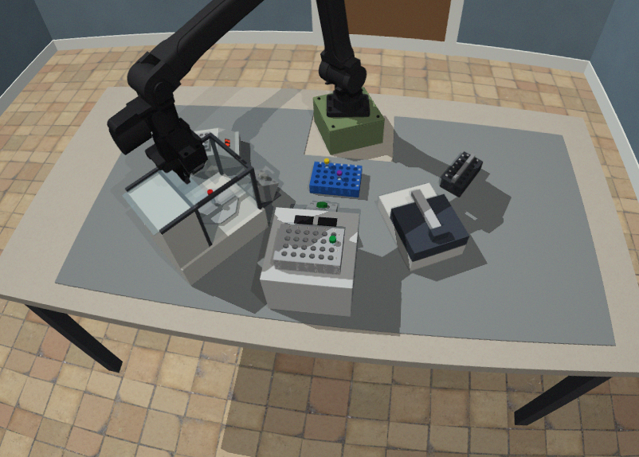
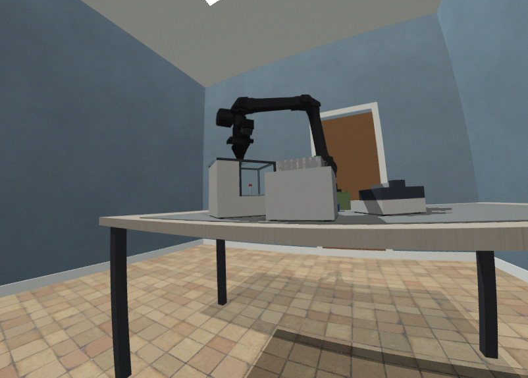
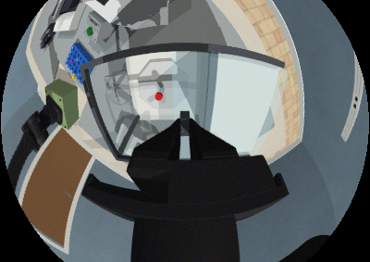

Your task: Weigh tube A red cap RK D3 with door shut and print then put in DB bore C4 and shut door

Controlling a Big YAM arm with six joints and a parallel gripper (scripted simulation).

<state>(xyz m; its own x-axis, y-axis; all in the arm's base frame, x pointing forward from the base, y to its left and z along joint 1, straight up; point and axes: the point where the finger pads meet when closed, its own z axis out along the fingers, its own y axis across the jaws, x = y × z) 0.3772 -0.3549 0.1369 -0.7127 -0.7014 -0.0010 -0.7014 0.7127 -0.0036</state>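
Note:
Tube A, with its red cap, stands upright on the pan inside the glass box of the balance. The balance's door is partly open, its pane lying mostly over the rear of the box. My gripper is at the top of the box, its fingertips closed on the door's small dark handle. The dry block DB is partly hidden behind the arm and the balance's frame. I cannot make out the PRINT key or the lamp.
The blue rack RK holds yellow- and purple-capped tubes. The mixer MX with a green-capped tube stands beside the balance. The spectrophotometer SP and the magnet block MG stand farther along. Dark bars frame the box top around my fingers.

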